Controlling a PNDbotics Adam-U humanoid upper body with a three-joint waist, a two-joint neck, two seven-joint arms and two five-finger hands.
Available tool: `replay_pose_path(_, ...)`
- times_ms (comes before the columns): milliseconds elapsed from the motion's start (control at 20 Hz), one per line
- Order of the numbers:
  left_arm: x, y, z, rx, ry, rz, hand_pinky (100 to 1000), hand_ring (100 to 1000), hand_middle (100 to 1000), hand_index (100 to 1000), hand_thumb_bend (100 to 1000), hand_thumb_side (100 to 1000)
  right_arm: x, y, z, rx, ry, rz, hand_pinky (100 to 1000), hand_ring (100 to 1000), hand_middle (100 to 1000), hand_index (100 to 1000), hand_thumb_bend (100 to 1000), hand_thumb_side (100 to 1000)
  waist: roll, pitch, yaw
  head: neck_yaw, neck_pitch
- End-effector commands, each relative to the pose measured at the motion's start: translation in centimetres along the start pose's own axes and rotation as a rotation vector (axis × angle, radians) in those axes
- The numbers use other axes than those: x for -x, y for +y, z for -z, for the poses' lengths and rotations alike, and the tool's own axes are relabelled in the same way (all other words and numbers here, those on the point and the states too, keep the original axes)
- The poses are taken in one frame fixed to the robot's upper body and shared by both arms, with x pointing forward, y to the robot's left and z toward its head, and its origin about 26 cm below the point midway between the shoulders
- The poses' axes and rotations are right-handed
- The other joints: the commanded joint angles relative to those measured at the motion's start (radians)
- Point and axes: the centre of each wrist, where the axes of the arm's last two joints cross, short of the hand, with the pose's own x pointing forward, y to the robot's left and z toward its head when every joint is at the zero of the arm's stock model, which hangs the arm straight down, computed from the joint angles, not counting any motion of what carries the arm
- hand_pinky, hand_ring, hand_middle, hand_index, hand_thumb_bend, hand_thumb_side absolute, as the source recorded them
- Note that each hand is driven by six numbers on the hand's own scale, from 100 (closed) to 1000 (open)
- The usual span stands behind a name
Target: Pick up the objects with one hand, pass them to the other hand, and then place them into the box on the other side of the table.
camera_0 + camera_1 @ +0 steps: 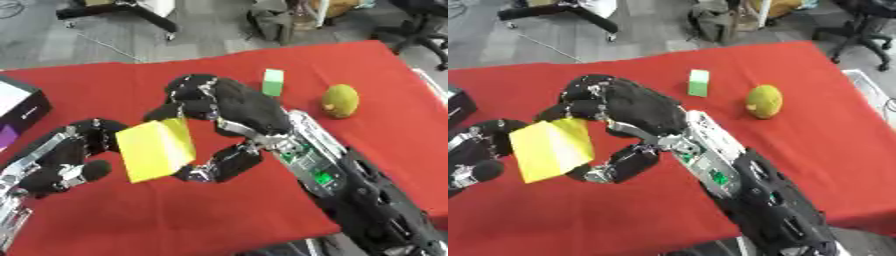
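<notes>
With the right hand point(223, 107) pinching the yellow block point(157, 148) and the left hand point(66, 162) curled beside it, early release could drop it onto the tabletop point(175, 215).

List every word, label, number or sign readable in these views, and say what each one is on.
No text can be read.
Box: a small pale mark on its dark side, too blurred to read.
Right arm: a green patch, nothing legible on it.
Yellow block, green block, yellow-green fruit, red cloth: no print visible.
</notes>
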Motion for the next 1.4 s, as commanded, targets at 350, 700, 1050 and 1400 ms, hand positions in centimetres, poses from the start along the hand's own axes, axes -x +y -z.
replay_pose_path(350, -2.5, -0.7, 1.3, 0.168, -0.058, 0.028, 800, 635, 576, 773, 797, 547, 0.7, 0.4, 0.5, -0.029, -0.014, -0.032, 774, 642, 529, 781, 223, 239, 0.006, -0.006, 0.007, -0.006, -0.002)
replay_pose_path(700, -3.5, -1.5, 2.4, 0.282, -0.043, 0.046, 799, 634, 575, 777, 791, 537, 0.6, 0.6, 1.0, -0.035, -0.034, -0.050, 774, 645, 532, 784, 225, 238, 0.007, -0.007, 0.007, 0.000, -0.002)
replay_pose_path(1050, -3.9, -2.2, 3.4, 0.319, -0.028, 0.036, 791, 619, 558, 770, 782, 532, 0.4, 0.9, 1.4, -0.042, -0.051, -0.059, 773, 648, 533, 786, 223, 240, 0.009, -0.006, 0.007, 0.013, -0.002)
replay_pose_path(1400, -3.6, -3.0, 4.3, 0.334, 0.003, 0.015, 785, 608, 542, 763, 767, 523, 0.1, 0.9, 1.9, -0.039, -0.062, -0.068, 772, 650, 535, 788, 222, 239, 0.010, -0.005, 0.002, 0.040, -0.002)
